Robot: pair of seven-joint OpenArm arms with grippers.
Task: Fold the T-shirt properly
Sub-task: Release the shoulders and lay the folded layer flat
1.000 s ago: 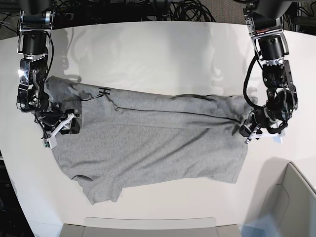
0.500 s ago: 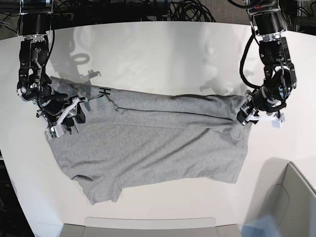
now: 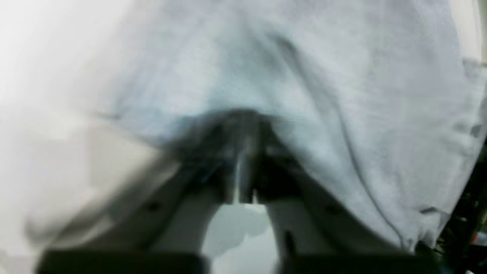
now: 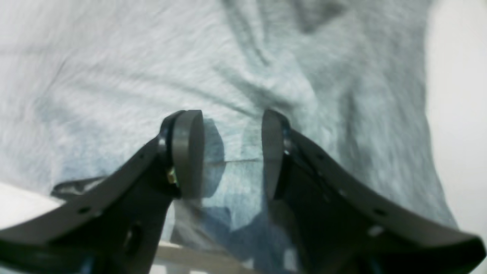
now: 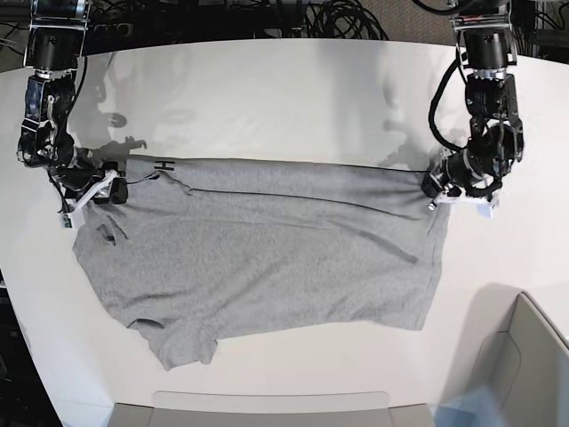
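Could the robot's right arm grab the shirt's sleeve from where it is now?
Probably yes. The right gripper hangs open just over the grey T-shirt at its sleeve end, with cloth showing between its fingers and nothing lying in between. The wrist view is fairly clear, but contact with the cloth can't be made out.

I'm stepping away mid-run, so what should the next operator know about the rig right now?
Left gripper: fingers pressed together on the edge of the T-shirt, at its corner on the base view's right.
Right gripper: fingers apart over the cloth, gripping nothing, near the shirt's other end.
T-shirt: spread lengthwise on the white table, top edge pulled fairly straight, one sleeve sticking out toward the front.
Done: at most a first fold along the top; hard to tell.
Left: the rest of the folding.
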